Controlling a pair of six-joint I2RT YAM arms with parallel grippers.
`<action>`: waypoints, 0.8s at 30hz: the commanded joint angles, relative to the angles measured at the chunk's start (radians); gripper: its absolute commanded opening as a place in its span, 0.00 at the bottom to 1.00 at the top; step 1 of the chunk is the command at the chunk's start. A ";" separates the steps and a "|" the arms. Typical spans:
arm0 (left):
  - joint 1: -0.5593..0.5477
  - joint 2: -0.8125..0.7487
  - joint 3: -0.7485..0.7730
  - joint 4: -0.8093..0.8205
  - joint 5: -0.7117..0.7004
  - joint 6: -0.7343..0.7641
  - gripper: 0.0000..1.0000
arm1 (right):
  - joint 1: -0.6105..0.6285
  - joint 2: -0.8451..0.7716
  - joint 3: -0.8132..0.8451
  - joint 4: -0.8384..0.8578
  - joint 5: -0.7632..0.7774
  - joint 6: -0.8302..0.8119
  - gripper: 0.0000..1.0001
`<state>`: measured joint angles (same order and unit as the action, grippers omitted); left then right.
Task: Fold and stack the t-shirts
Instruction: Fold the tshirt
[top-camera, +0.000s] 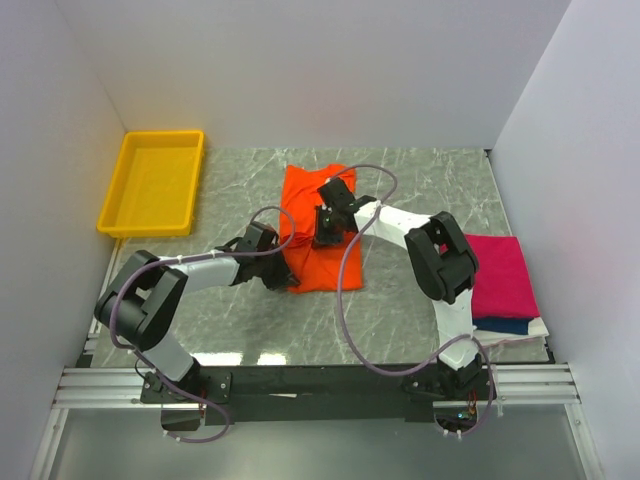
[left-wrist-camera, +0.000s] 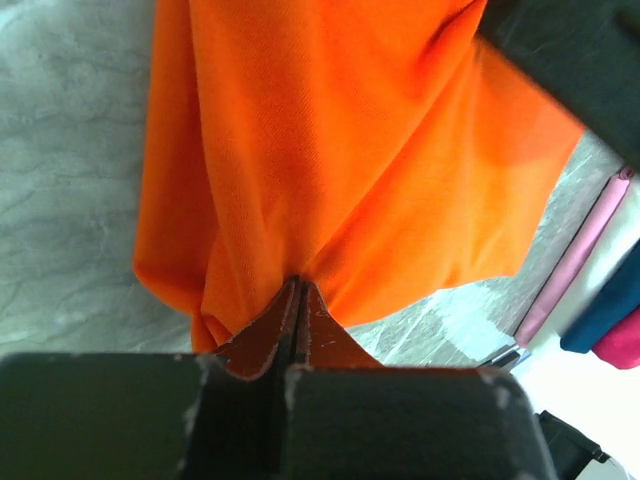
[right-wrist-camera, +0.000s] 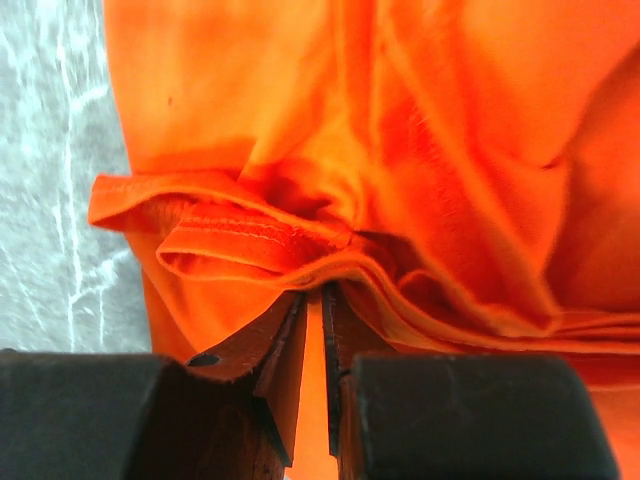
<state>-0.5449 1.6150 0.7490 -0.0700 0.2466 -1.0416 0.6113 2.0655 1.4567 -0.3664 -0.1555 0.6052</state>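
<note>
- While the orange shirt (top-camera: 325, 268) lies half-folded at the middle of the table (top-camera: 420, 200), my left gripper (left-wrist-camera: 298, 292) has its jaws pressed together on cloth at the shirt's seven o'clock corner, I judge to lift that edge for a fold.
- My right gripper (right-wrist-camera: 322, 298), nearer the shirt's middle, pinches a bunched, hemmed fold, jaws almost touching, probably so the layers travel together.
- At four o'clock a pink shirt (top-camera: 498, 272) lies folded on a navy shirt (top-camera: 505, 325): the stack this one should join.
- Marbled grey top; yellow tray (top-camera: 150, 180) at ten o'clock; plain white walls (top-camera: 300, 70) around.
</note>
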 joint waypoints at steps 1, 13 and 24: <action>-0.006 0.006 -0.017 0.018 -0.004 0.002 0.01 | -0.041 0.018 0.060 0.023 -0.010 0.004 0.18; -0.006 -0.027 -0.056 0.022 0.008 0.003 0.01 | -0.102 0.074 0.117 0.037 -0.105 0.010 0.19; 0.085 -0.162 0.027 -0.051 -0.006 0.045 0.19 | -0.105 -0.131 0.082 -0.002 0.046 -0.051 0.44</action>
<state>-0.5014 1.5127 0.7269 -0.0818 0.2516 -1.0283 0.5098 2.0930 1.5352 -0.3687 -0.1902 0.5903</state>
